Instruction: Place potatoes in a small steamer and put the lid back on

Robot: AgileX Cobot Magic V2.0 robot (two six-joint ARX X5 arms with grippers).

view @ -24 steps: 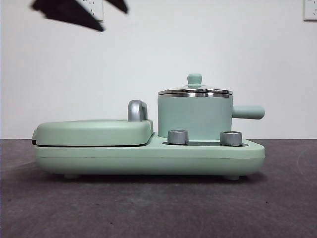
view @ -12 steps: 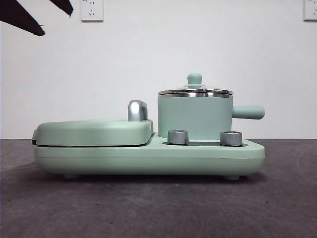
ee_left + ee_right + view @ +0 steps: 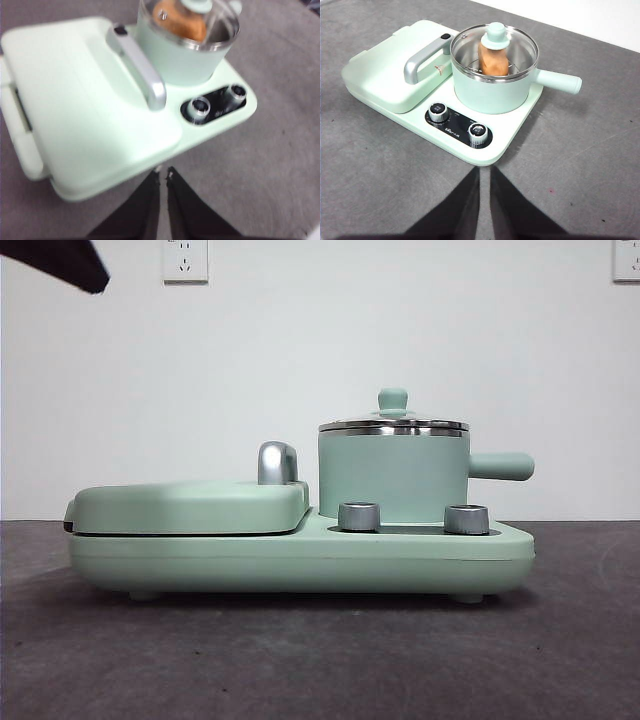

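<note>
Compared with half a second back, the dark arm tip in my front view has pulled further into the top left corner, and only 1 blunt black piece shows there now; the appliance itself has not shifted. I see the small steamer [image 3: 492,90] seated on the right side of the mint-green cooker base [image 3: 445,135], its stubby side handle [image 3: 559,81] pointing away from the griddle cover [image 3: 390,70] and level with the counter [image 3: 580,165]. The lid [image 3: 494,46] sits flat on the steel rim, knob straight up. Through the glass I make out the potato [image 3: 493,61] inside the pot, lying on the steam rack with its long axis close to level, just under the knob. In front of the pot are 2 steel dials [image 3: 439,111] on a black panel. The left gripper [image 3: 163,174] hangs above the counter near the front edge of the griddle cover, jaws drawn nearly together and holding nothing; its view is blurred. The right gripper [image 3: 485,172] hovers over the counter in front of the dials, jaws likewise pinched close and empty.
</note>
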